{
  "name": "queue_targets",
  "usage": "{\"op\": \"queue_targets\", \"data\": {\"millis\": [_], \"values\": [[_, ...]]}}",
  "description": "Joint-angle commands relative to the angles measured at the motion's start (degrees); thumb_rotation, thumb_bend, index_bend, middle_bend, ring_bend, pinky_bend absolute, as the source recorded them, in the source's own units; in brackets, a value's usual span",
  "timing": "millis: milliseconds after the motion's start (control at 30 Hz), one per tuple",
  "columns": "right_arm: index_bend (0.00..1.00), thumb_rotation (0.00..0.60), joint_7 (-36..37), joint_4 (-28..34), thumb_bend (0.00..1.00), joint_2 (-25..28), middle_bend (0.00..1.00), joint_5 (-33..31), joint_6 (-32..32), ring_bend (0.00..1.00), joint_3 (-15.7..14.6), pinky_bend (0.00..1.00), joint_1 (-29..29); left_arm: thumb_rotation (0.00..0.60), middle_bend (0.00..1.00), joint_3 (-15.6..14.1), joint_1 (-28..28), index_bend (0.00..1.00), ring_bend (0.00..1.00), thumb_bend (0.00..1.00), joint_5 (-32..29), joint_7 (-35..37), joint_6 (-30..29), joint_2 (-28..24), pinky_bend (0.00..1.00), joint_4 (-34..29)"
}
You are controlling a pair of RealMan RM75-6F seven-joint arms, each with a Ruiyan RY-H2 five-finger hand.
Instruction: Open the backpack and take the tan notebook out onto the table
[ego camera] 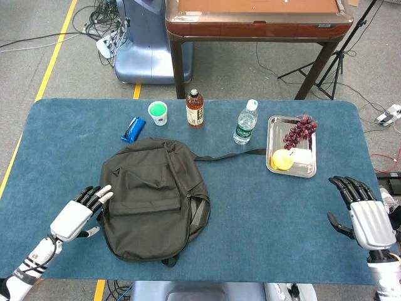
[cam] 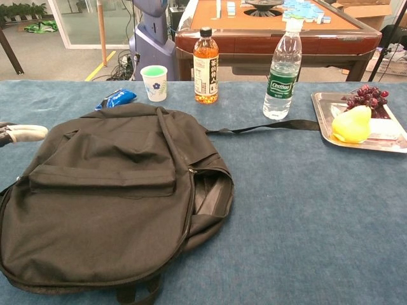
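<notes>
1. Left hand (ego camera: pixel 80 213) sits at the backpack's (ego camera: pixel 153 197) left edge, fingers spread, holding nothing; the fingertips (cam: pixel 25 133) just poke in at the left edge of the chest view.
2. Right hand (ego camera: pixel 366 213) is way off at the table's (ego camera: pixel 263 213) right edge, fingers apart, empty, well apart from the bag.
3. Backpack lies flat, centre-left on the table, long axis running roughly near-to-far, strap (ego camera: pixel 229 154) trailing right toward the tray (ego camera: pixel 274 122).
4. Key relation: bag lies just right of the left hand, so left is far nearer. But the zipper gap (cam: pixel 210 194) is on the bag's right side (partly open, by the look of it), facing the right hand.
5. Tan notebook: not visible in either view, presumably inside the bag.
6. Guess: left pins the bag, right has to cross over to work the zip.
7. Behind the bag: cup (ego camera: pixel 158 113), tea bottle (ego camera: pixel 195 108), water bottle (ego camera: pixel 246 122), blue packet (ego camera: pixel 133 129).
</notes>
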State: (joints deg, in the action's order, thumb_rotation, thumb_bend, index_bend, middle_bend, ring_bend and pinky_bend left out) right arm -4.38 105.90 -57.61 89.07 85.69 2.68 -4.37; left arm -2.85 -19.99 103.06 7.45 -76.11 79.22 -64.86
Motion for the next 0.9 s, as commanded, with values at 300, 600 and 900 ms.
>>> {"op": "queue_targets", "data": {"millis": [300,600,900], "values": [[0.15,0.6,0.3,0.0,0.33,0.28,0.15,0.15,0.8,0.11,-0.25,0.17,0.74,0.6,0.04,-1.75,-1.29,0.0,0.02,0.14,-0.43,4.95,-0.34,4.03,0.05,2.48],[0.15,0.6,0.98,-0.51,0.33,0.31,0.15,0.05,1.21,0.11,-0.18,0.17,1.1,0.6,0.04,-1.05,-3.67,0.02,0.02,0.14,-0.98,7.12,0.27,7.71,0.05,1.0],[0.15,0.6,1.36,-0.69,0.33,0.51,0.15,-0.32,1.5,0.11,-0.01,0.17,1.42,0.6,0.04,0.07,-6.19,0.2,0.02,0.22,-3.59,11.6,2.97,8.57,0.04,-2.65]]}}
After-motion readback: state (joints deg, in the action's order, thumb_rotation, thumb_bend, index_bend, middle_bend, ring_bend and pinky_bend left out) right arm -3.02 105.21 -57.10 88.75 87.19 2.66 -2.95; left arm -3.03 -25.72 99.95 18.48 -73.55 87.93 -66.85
